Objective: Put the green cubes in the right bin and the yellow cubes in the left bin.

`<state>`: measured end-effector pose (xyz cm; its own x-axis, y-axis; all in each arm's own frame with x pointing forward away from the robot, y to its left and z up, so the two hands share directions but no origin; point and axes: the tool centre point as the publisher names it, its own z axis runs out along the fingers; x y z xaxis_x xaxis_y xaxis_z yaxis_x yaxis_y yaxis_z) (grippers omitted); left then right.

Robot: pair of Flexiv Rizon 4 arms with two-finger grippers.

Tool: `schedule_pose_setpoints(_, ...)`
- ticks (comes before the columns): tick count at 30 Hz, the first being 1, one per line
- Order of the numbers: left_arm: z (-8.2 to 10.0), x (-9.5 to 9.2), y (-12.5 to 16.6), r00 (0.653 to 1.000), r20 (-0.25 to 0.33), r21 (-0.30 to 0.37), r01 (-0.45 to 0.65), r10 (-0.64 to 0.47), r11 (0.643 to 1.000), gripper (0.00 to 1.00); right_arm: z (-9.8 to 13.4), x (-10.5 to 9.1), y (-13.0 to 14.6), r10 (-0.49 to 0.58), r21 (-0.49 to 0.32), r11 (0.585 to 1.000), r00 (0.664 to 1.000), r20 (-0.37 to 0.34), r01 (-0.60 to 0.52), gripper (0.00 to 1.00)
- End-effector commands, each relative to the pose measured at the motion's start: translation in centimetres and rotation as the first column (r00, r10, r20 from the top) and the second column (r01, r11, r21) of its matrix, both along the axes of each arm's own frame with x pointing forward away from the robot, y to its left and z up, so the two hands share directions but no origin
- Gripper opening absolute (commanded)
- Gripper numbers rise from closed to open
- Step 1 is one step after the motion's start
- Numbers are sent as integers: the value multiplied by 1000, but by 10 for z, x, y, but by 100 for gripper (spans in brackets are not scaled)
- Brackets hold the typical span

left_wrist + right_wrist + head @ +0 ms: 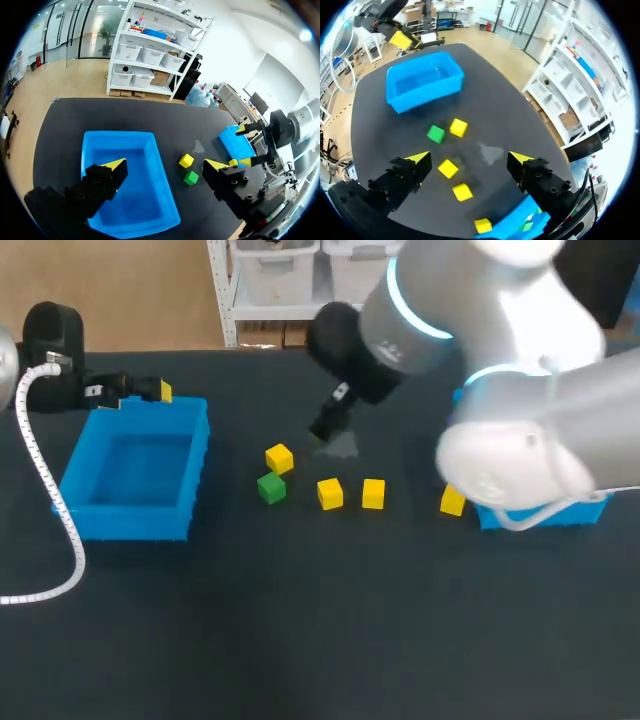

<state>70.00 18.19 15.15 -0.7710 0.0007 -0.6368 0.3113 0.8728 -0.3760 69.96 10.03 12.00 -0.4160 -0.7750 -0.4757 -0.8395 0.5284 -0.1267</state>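
Note:
Three yellow cubes (279,458) (330,493) (373,493) and one green cube (271,487) lie mid-table. A fourth yellow cube (452,501) sits against the right bin (540,512), which my right arm mostly hides. In the right wrist view a green cube (527,226) lies inside the right bin (512,222). My right gripper (470,159) hangs open and empty, high above the cubes (448,168). My left gripper (166,165) is open and empty over the left bin (125,175), near its back edge (150,390).
The left blue bin (135,470) holds nothing that I can see. A white cable (50,500) runs down the table's left side beside it. Dark table surface lies bare in front of the cubes.

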Motion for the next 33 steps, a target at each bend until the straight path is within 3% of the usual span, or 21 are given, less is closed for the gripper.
schedule_pose_setpoints(1, -1, 0, 2, 1000, 6, -9, 7, -7, 1000, 100, -9, -1, 26, 0, -30, 1000, 999, -36, -1, 100)
schedule_pose_setpoints(13, -1, 0, 2, 1000, 6, -9, 7, -7, 1000, 100, -50, -11, 67, -130, -60, 991, 984, -124, 123, 100)
schedule_pose_setpoints(18, -1, 0, 2, 1000, 6, -9, 7, -7, 1000, 100, -64, -12, 78, -188, -67, 981, 974, -127, 181, 100)
schedule_pose_setpoints(33, -1, 0, 2, 1000, 6, -9, 7, -7, 1000, 100, -106, -31, 97, -234, -118, 969, 959, -162, 216, 100)
